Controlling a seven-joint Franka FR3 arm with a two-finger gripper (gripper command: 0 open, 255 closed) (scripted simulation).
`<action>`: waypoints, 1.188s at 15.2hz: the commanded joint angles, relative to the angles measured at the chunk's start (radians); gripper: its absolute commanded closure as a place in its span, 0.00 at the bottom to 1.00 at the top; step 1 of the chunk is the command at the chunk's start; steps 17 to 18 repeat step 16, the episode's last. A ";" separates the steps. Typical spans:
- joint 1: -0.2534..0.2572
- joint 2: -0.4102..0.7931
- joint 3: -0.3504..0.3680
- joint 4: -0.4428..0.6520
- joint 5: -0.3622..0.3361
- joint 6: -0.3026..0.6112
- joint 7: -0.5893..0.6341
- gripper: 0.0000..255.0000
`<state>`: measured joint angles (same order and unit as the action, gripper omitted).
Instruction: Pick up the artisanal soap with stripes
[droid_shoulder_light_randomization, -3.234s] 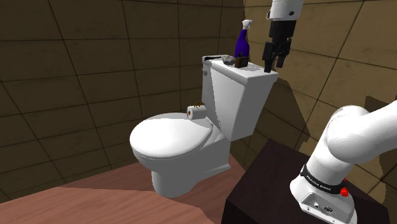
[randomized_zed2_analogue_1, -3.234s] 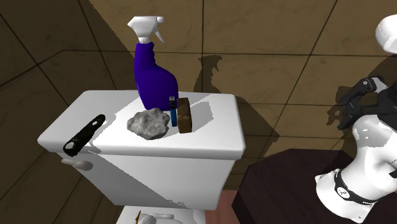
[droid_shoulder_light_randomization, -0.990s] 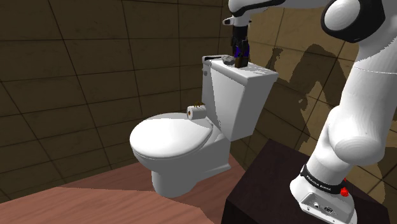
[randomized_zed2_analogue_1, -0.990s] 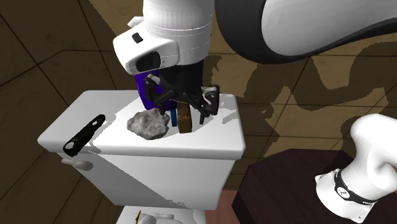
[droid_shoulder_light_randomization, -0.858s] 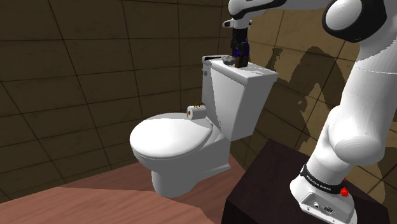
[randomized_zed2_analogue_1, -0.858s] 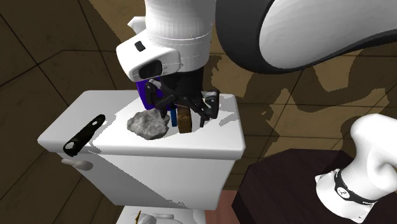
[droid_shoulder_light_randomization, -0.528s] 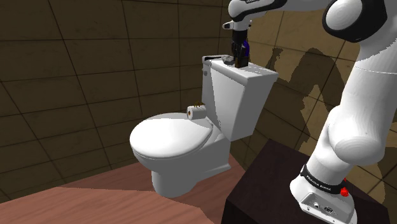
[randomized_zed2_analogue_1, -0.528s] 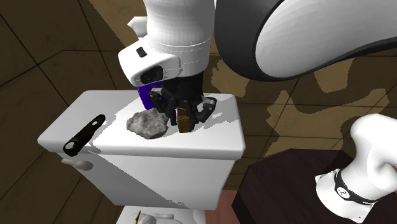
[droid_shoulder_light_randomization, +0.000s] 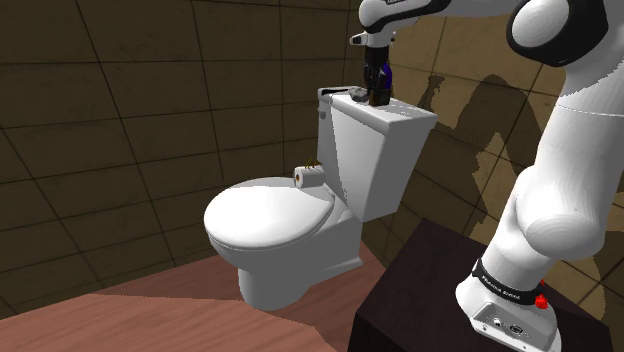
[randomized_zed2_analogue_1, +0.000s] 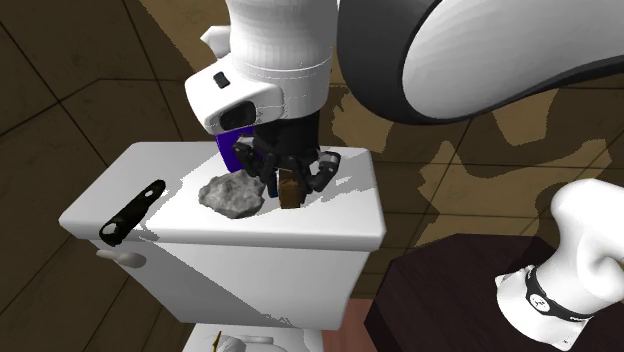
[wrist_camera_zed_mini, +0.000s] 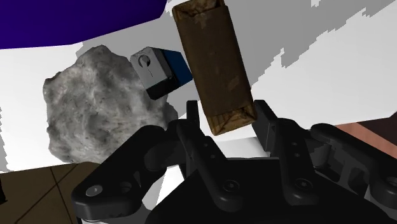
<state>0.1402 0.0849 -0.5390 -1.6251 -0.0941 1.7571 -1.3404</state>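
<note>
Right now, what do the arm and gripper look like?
The arm has rounded white links with dark joints. A black band with white lettering rings its base, above a red button and a grey port panel. The gripper is all black, two blocky fingers on linkages with round screws.

A home bathroom: white toilet (droid_shoulder_light_randomization: 270, 228), brown tiled walls (droid_shoulder_light_randomization: 120, 100) (a paper roll (droid_shoulder_light_randomization: 309, 176) by the tank (droid_shoulder_light_randomization: 385, 150))

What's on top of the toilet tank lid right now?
A grey rock-like lump, a black tool, a small blue item and the brown soap bar, between the gripper's open fingers. The arm hides most of the purple bottle.
</note>
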 joint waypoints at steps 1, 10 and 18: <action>0.000 0.001 0.000 0.022 0.001 -0.021 -0.002 1.00; -0.010 0.034 -0.005 0.181 0.020 -0.150 -0.027 1.00; -0.019 0.059 -0.008 0.267 0.034 -0.213 -0.042 1.00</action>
